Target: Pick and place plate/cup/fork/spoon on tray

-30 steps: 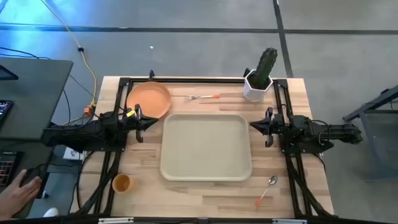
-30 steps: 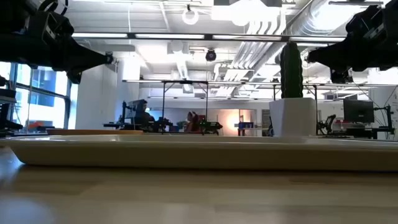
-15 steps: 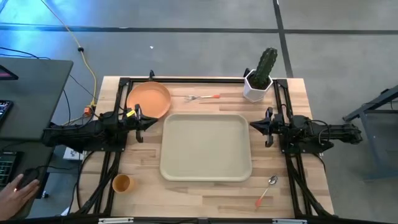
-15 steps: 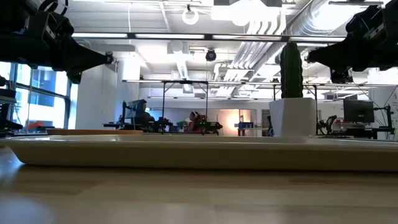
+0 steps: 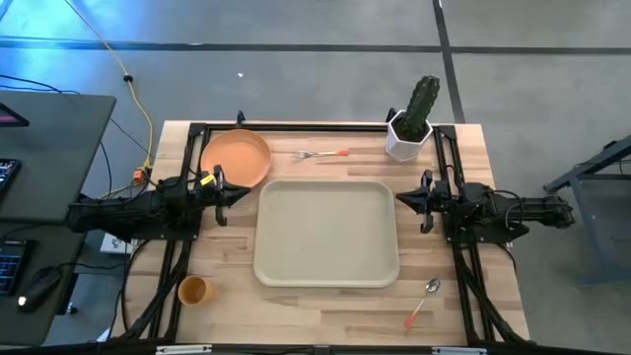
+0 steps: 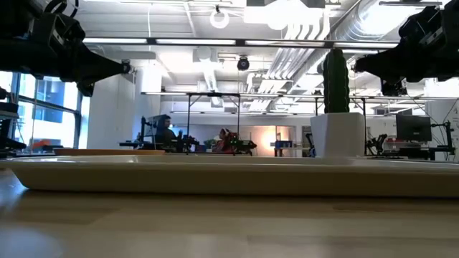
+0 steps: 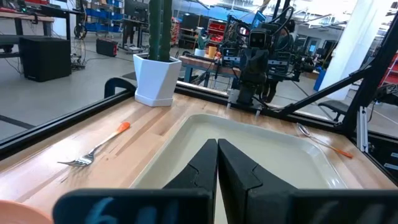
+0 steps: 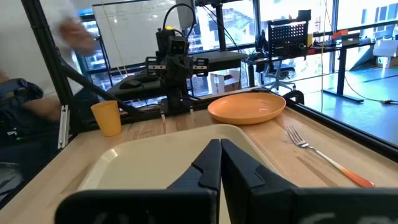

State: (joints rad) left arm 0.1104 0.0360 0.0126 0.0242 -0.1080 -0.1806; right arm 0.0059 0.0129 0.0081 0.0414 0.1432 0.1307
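High view: large beige rectangular tray (image 5: pixel 327 234) lies bare at the centre of the wooden table (image 5: pixel 296 306). Round shallow orange plate (image 5: pixel 235 158) sits at the far left corner. Silver fork with orange handle (image 5: pixel 321 154) lies beside it, beyond the tray. Small orange-yellow cup (image 5: pixel 192 290) stands near left; silver spoon with orange handle (image 5: pixel 421 302) lies near right. White pot with green cactus (image 5: pixel 410 122) occupies the far right corner. Left gripper (image 5: pixel 240 192) and right gripper (image 5: pixel 403 198) flank the tray.

Low view: tray rim (image 6: pixel 229 175) spans the frame.

Left wrist view: jaws closed together, empty.

Right wrist view: jaws closed together, empty.
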